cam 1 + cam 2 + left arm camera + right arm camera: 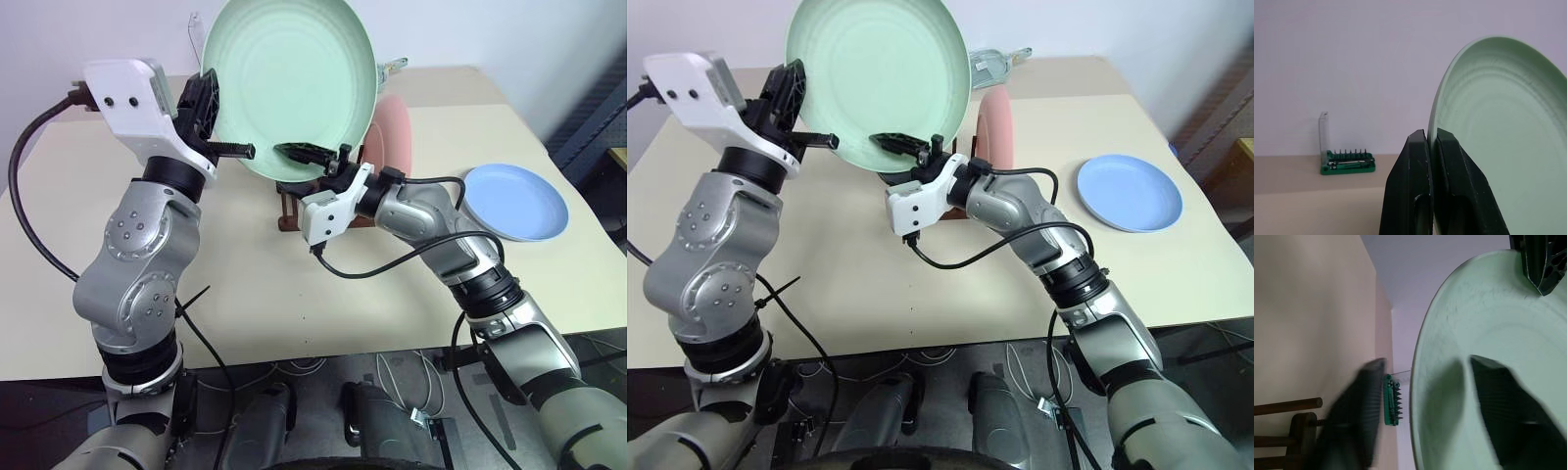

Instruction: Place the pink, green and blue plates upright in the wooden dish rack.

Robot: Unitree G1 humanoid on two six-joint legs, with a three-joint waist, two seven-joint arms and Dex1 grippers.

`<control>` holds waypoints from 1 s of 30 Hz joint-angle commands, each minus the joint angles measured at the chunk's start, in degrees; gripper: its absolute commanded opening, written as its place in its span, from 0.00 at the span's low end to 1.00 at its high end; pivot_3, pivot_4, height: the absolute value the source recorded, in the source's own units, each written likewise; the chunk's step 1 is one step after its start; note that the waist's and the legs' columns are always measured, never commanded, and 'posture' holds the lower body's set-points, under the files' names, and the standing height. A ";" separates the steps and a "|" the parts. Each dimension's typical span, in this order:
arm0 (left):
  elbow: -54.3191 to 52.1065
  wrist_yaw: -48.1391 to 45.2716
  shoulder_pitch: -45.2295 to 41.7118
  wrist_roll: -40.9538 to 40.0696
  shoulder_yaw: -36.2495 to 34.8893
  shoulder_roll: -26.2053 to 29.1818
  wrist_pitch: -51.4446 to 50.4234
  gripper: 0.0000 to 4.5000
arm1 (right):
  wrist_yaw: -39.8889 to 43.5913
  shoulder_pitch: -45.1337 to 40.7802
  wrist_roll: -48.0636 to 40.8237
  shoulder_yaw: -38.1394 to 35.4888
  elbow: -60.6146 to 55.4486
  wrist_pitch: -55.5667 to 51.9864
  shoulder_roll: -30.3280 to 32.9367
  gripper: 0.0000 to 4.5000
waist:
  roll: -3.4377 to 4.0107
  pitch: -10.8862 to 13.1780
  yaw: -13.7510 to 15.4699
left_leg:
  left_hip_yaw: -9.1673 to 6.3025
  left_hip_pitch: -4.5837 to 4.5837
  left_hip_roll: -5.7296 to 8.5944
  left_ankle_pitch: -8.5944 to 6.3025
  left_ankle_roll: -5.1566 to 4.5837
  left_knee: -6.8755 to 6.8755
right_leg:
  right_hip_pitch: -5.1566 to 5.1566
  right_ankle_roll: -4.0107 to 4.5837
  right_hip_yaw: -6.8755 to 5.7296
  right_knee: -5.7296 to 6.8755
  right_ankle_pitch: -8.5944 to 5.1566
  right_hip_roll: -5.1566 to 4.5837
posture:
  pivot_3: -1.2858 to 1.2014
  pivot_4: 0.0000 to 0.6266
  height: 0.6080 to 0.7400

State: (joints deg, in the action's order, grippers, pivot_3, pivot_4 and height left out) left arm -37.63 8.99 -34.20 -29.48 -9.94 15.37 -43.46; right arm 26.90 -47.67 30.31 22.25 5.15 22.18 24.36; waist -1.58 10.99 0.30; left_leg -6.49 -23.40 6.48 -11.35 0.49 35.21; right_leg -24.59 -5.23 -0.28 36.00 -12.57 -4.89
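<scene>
A: What is the left gripper (1432,147) doing?

B: It is pinching the rim of the green plate (294,83), fingers clamped, holding it upright above the wooden dish rack (287,208).

A: And the right gripper (1422,396)?

B: Its fingers are standing apart, straddling the plate's lower edge (one each side). The pink plate (396,132) is standing in the rack; the blue plate (519,201) is lying flat on the table (255,294). No writing is readable.
</scene>
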 commanded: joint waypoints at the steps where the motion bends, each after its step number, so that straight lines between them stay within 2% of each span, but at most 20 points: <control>1: -2.57 -0.34 -0.36 -0.25 -0.93 -0.28 0.31 0.00 | -0.08 -1.03 -0.53 -0.74 -0.93 0.20 -0.68 0.14 | 0.01 0.01 -0.04 | 0.00 0.00 0.00 0.00 0.00 0.00 | 0.00 0.00 0.00 0.00 0.00 0.00 | 0.52 0.24 1.00; 2: -2.58 -0.37 -0.36 -0.23 -1.00 -0.40 0.29 0.00 | -0.02 -1.00 -0.57 -0.74 -0.98 0.21 -0.75 0.03 | 0.01 0.01 -0.09 | 0.00 0.00 0.00 0.00 0.00 0.00 | 0.00 0.00 0.01 0.00 0.00 0.00 | 0.52 0.24 1.00; 6: -2.42 -0.36 -0.48 -0.93 -2.19 -1.58 0.68 0.00 | 0.15 -0.74 -0.62 -0.88 -1.47 0.15 -0.94 0.01 | 0.02 0.01 0.08 | -0.01 0.00 -0.03 0.01 0.01 0.00 | 0.01 0.02 0.01 -0.01 0.01 0.05 | 0.52 0.24 1.00; 9: -1.33 1.25 -1.53 -2.79 -6.05 -4.20 2.05 0.21 | -0.13 -0.69 -0.56 -1.04 -1.63 0.18 -1.24 0.00 | 0.02 0.01 0.23 | -0.01 0.00 -0.03 0.01 0.01 0.01 | 0.02 0.02 0.02 -0.01 0.01 0.05 | 0.52 0.24 1.00; 12: 0.86 4.78 -4.40 -4.90 -13.08 -6.09 5.05 0.55 | -0.26 -0.78 -1.38 -1.46 -1.87 0.00 -1.72 0.00 | 0.02 0.01 0.16 | -0.01 0.01 -0.04 0.01 0.02 0.01 | 0.01 0.03 0.01 -0.01 0.02 0.06 | 0.52 0.24 1.00; 15: 3.18 6.37 -6.42 -5.53 -18.45 -4.49 7.75 0.89 | -0.33 -0.90 -3.04 -2.25 -2.22 -0.20 -2.35 0.00 | 0.02 0.01 -0.12 | 0.01 0.02 -0.15 0.03 0.07 -0.01 | 0.00 0.08 0.01 -0.01 0.05 0.15 | 0.52 0.24 1.00; 16: 4.47 5.75 -6.49 -5.15 -20.55 -2.47 8.92 0.99 | -0.25 -1.02 -4.81 -3.00 -2.64 -0.64 -2.97 0.00 | 0.02 0.01 -0.15 | 0.02 0.03 -0.18 0.02 0.11 -0.01 | 0.00 0.10 0.01 -0.01 0.06 0.19 | 0.52 0.24 1.00; 19: 9.24 -0.44 -2.62 -2.33 -24.21 6.92 11.08 0.99 | 1.41 -1.66 -15.01 -6.57 -5.37 -4.36 -6.37 0.00 | 0.02 0.01 -0.89 | 0.01 0.04 -0.28 0.06 0.18 -0.04 | -0.01 0.18 0.02 -0.01 0.11 0.30 | 0.52 0.24 1.00; 22: 12.39 -10.09 6.53 -0.13 -21.77 15.17 11.10 0.99 | 5.01 -2.11 -27.70 -10.30 -10.09 -11.74 -9.40 0.00 | 0.06 0.01 -1.12 | 0.01 0.07 -0.29 0.06 0.19 -0.08 | -0.03 0.22 0.04 0.00 0.13 0.33 | 0.52 0.24 1.00; 26: 10.84 -22.93 18.66 -3.92 -20.48 18.59 12.00 0.99 | 8.22 -2.96 -46.02 -16.28 -17.93 -28.11 -11.14 0.00 | 0.08 0.03 -0.89 | -0.03 0.07 -0.29 -0.10 -0.09 -0.07 | -0.01 0.26 0.04 -0.01 0.14 0.30 | 0.52 0.24 1.00; 30: 6.54 -34.43 30.44 -4.60 -14.92 21.26 12.44 0.99 | 3.92 -3.45 -68.05 -23.61 -24.81 -47.58 -12.56 0.00 | 0.15 0.06 -1.06 | -0.07 0.05 -0.35 -0.15 -0.10 -0.13 | -0.06 0.52 0.09 -0.04 0.05 0.22 | 0.52 0.24 1.00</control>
State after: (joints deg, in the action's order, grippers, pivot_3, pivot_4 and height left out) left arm -26.96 -20.78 -5.13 -33.24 -26.65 35.45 -32.54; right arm 32.67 -49.75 -28.76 2.07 -15.61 -18.90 12.12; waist -1.43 11.05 -0.77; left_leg -6.56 -23.36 6.11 -11.51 0.40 35.05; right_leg -24.66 -4.68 -0.17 35.96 -12.54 -4.69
